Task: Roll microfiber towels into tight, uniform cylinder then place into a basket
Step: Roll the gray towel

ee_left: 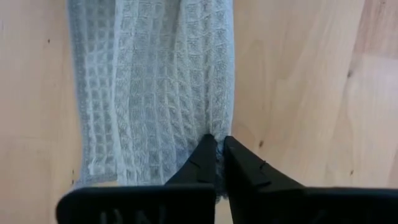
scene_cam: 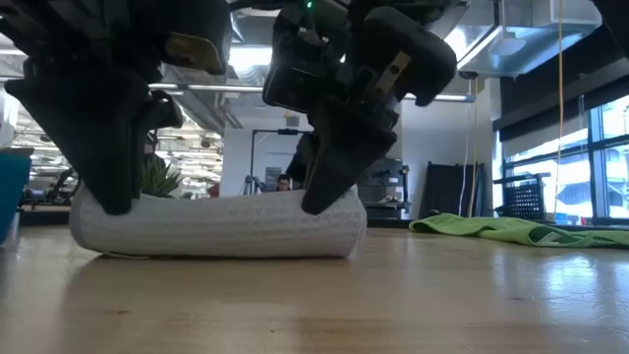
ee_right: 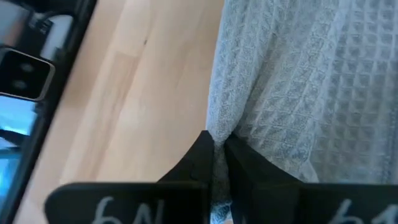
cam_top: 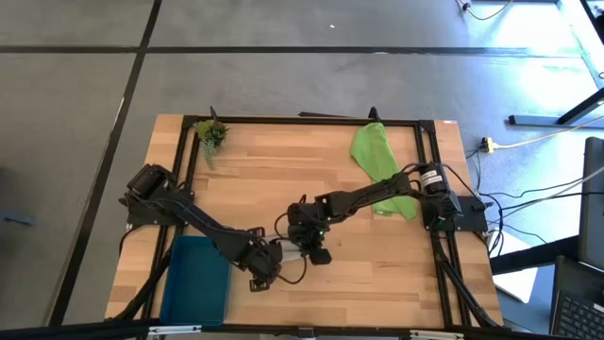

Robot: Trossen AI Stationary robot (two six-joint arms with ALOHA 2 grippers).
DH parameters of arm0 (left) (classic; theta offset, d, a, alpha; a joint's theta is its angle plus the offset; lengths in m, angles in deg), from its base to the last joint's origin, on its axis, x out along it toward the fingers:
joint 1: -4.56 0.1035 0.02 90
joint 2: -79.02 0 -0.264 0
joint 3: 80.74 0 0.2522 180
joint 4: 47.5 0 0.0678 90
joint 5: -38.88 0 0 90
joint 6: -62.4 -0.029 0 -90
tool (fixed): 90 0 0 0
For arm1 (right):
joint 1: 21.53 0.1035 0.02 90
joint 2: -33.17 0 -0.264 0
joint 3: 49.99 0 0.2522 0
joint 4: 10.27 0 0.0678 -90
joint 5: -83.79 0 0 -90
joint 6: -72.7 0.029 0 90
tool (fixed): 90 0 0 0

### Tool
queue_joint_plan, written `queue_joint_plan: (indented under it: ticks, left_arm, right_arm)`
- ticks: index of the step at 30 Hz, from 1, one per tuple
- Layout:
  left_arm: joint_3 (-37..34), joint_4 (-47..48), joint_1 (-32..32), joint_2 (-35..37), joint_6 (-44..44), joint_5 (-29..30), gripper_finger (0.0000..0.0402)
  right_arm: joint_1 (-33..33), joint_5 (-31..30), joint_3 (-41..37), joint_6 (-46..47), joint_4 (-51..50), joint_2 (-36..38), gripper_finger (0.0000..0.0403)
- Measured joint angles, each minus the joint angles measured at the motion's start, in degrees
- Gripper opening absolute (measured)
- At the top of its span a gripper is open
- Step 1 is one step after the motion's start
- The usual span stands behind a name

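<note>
A: What is the surface, and what lies on it?

B: It is a light wooden table (cam_top: 377, 274) with a black frame around it, standing on a grey floor. Behind it, in the low view, there is a large room with windows on the right. The grey towel (scene_cam: 221, 228) lies rolled into a cylinder near the middle of the table, toward the near edge.

A: Where are the grippers relative to this roll?

B: Both are on it, one at each end. The left gripper (ee_left: 217, 149) is at the left end and its fingers are pinched together on a fold of the grey cloth. The right gripper (ee_right: 216, 144) is at the right end, also clenched on the cloth's edge.

A: And the other towel?

B: The green towel (cam_top: 379, 165) lies flat, not rolled, at the far right of the table, partly under the right arm.

A: The basket?

B: The basket (cam_top: 195, 280) sits at the near left corner, just beside the left gripper. A small plant (cam_top: 211, 133) stands at the far left.
</note>
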Motion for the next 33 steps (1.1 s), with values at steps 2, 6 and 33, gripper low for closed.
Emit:
queue_joint_plan:
  ticks: [2,6,33]
  left_arm:
    - [0.0,0.1,0.1,0.0,-0.2,0.0,0.0011]
    - [0.0,0.3,0.4,0.0,-2.2,-0.4,0.0008]
    - [0.1,1.8,5.9,4.5,-7.6,-10.0,0.0]
  right_arm:
    - [-0.7,1.7,0.0,1.2,0.0,0.0,0.0022]
    - [-2.3,3.7,0.0,3.2,-0.1,0.0,0.0022]
    - [-12.6,23.4,0.1,15.0,3.4,-3.8,0.0022]
